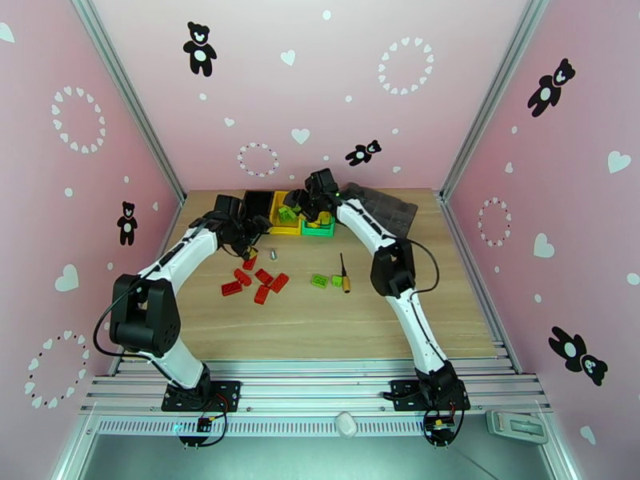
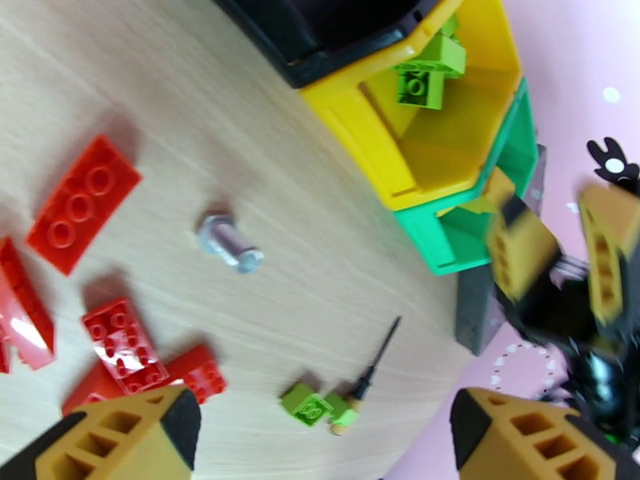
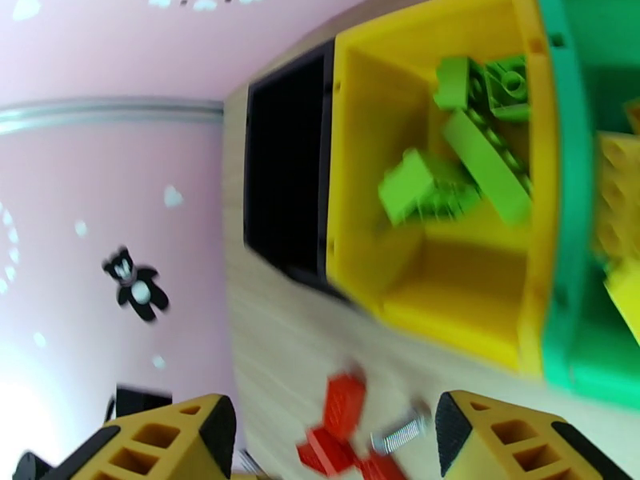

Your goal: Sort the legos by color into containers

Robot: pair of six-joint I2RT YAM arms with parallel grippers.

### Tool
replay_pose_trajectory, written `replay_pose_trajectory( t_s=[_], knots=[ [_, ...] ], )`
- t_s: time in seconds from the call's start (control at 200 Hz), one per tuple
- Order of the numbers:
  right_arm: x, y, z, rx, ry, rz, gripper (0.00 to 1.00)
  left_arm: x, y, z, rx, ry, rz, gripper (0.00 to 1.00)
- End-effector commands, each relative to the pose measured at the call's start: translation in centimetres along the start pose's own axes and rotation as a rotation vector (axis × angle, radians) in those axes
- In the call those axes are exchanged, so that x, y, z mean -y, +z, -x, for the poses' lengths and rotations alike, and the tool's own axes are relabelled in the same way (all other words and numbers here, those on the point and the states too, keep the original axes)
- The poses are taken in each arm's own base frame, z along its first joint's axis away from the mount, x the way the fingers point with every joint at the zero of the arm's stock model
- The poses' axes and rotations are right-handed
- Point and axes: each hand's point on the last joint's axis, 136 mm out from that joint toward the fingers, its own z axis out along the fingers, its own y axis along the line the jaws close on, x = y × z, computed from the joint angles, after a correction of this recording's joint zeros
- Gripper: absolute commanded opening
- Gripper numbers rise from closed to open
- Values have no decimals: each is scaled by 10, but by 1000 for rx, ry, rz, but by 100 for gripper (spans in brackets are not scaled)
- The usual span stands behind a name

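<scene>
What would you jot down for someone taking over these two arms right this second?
Left end effector: open and empty, near the red legos loose on the table.
Right end effector: open and empty, by the yellow bin.
Done: green legos are in the yellow bin; yellow legos are in the green bin.
Black bin: no bricks visible inside.
Left to do: the red legos, probably meant for the black bin, and two loose green legos beside the screwdriver.
</scene>
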Motion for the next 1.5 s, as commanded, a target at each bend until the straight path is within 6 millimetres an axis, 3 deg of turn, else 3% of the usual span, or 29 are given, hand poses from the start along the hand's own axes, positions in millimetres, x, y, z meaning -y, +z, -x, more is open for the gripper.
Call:
replay_pose_trajectory(
  t_s=[0.0,0.15,0.32,0.49,0.606,0.921,1.492],
  knots=[
    [1,-44,-25,-43,-122,-106,72,-20,-11,-8,21,45,66,89],
    [39,-65,-63,-149,-192,-244,74,-38,-9,-26,16,61,110,89],
    [83,-86,-111,-287,-312,-415,76,-45,-1,-51,5,77,130,90],
    [109,-89,-154,-416,-440,-540,76,-54,10,-75,-13,71,153,91],
    [122,-88,-172,-465,-477,-597,76,-67,12,-83,-13,49,169,91],
    [136,-80,-202,-549,-611,-681,71,-93,2,-91,12,2,192,91],
    [154,-53,-203,-589,-633,-746,69,-98,-4,-93,19,-4,199,92]
  ],
)
